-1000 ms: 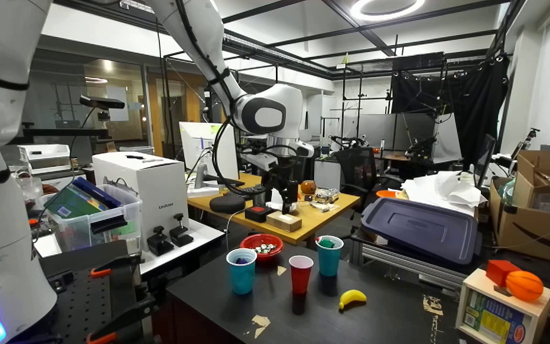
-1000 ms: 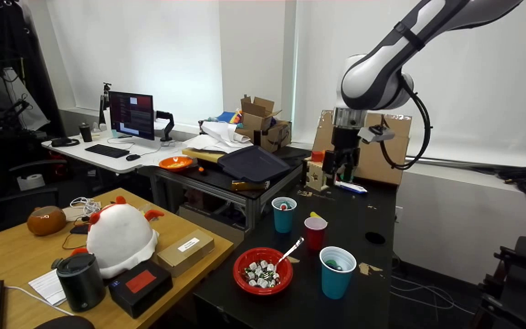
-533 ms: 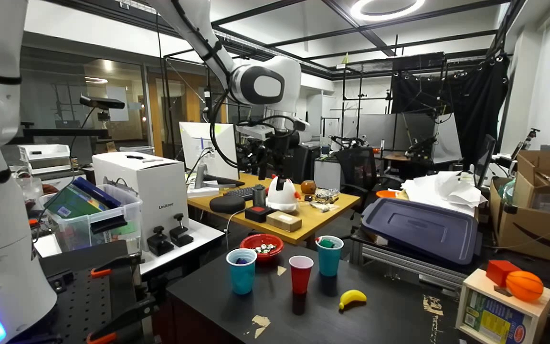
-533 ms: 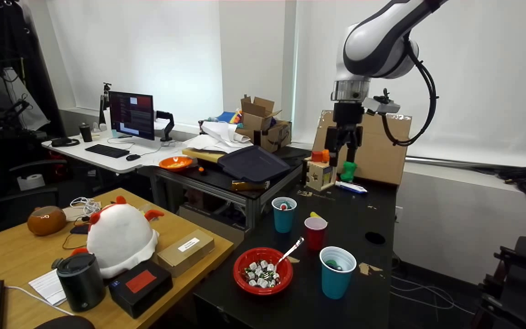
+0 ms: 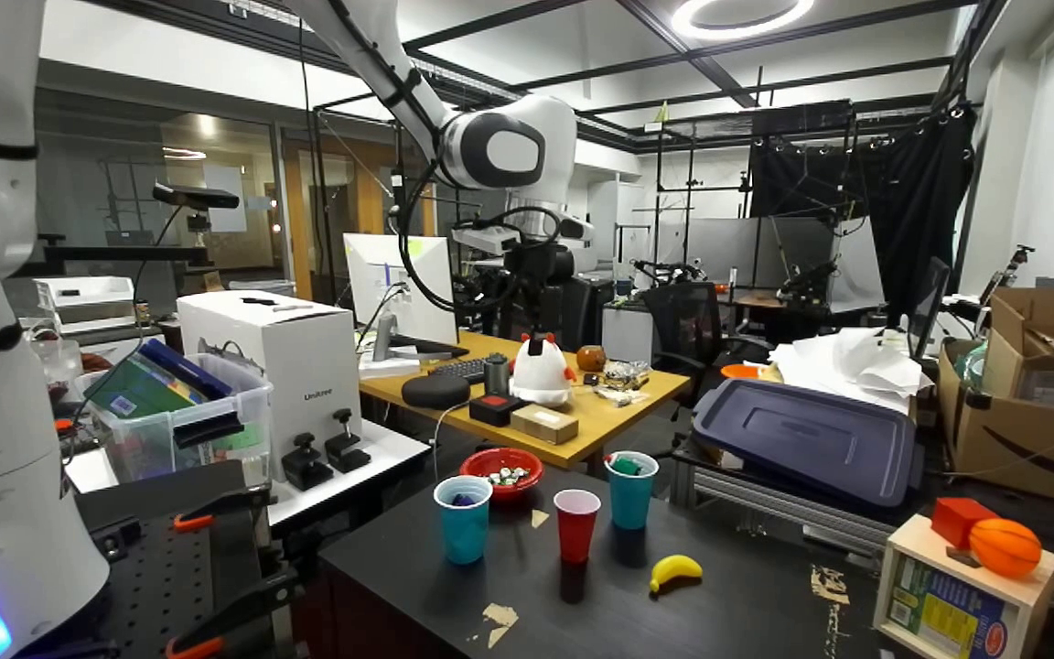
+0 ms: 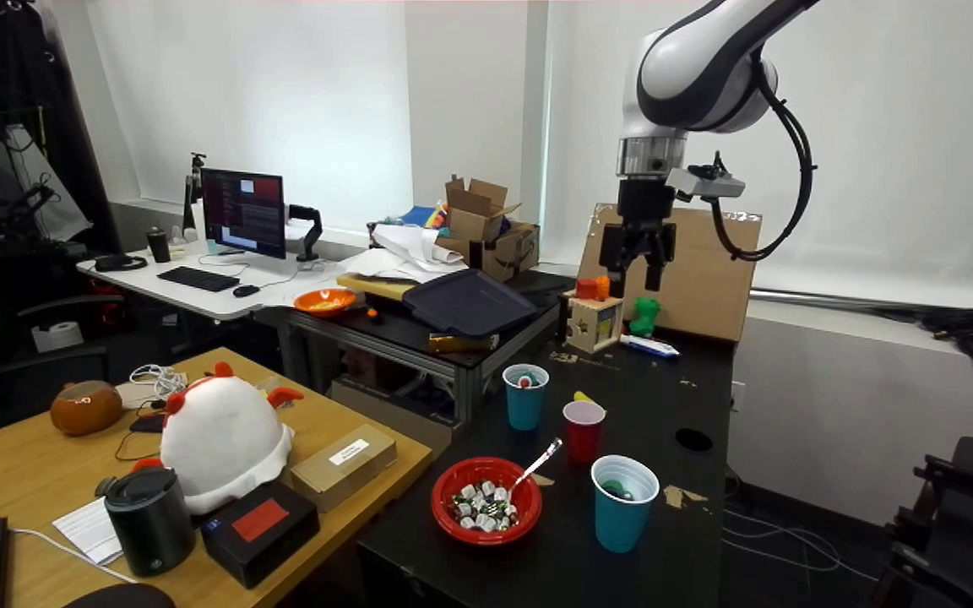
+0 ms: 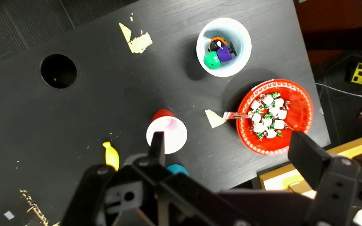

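Claw (image 6: 636,283) spread wide, fingers (image 7: 158,147) pointing down, hanging well above the black table (image 7: 99,106); in the wrist view, tabletop and part of the red bowl (image 7: 297,114) show through the gap. Red cup (image 5: 575,534) is upright on the table, between a blue cup (image 5: 464,531) and a second blue cup (image 5: 631,501); one finger overlaps its rim in the wrist view, but the cup is well below. First blue cup holds a green ball (image 7: 212,60) and a purple piece (image 7: 224,54); the second has something green (image 5: 626,468) inside, too small to make out. Red bowl sits near the table edge with wrapped candy (image 7: 268,115) in it, thin handle (image 6: 540,461) sticking out over the rim. Banana (image 5: 676,573) lies near the red cup. Wooden box (image 6: 595,328) is toward the end away from the bowl, red block (image 5: 961,523) and orange ball (image 5: 1005,547) on top, green toy (image 6: 644,317) and a white-blue tube (image 6: 649,345) beside it. Wood desk (image 6: 13,473) next to the table carries a white plush (image 6: 225,439), small cardboard box (image 6: 345,470) and dark mug (image 6: 149,521).
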Controlling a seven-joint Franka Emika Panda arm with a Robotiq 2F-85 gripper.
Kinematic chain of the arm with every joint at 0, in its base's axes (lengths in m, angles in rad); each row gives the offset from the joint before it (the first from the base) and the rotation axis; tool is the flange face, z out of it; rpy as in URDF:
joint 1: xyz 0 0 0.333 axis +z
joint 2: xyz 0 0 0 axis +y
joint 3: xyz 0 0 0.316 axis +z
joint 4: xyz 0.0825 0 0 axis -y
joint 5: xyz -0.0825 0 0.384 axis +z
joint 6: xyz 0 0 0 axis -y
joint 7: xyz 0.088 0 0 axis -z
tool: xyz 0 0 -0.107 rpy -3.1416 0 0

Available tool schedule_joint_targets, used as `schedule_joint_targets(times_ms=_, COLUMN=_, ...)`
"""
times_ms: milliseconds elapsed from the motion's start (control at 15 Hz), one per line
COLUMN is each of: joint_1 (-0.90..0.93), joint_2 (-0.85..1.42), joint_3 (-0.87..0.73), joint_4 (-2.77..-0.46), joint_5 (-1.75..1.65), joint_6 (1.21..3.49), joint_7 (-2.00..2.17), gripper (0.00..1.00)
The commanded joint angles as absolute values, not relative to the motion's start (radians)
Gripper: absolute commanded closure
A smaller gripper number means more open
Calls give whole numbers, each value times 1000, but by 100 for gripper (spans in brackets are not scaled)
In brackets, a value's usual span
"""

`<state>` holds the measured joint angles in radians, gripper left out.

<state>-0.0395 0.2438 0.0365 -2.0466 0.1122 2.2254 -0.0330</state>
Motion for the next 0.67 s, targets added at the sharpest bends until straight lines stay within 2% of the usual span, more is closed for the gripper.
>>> schedule_joint_targets(times_ms=0, joint_1=-23, joint_2=222, joint_3=22, joint_4=-2053, joint_5=97, joint_6=2246, joint_7=-4, gripper=0)
schedule_joint_targets(times_ms=600, joint_1=-27, joint_2=244, joint_3=25, joint_4=-2044, joint_5=100, joint_6=2275, joint_7=-33, gripper=0)
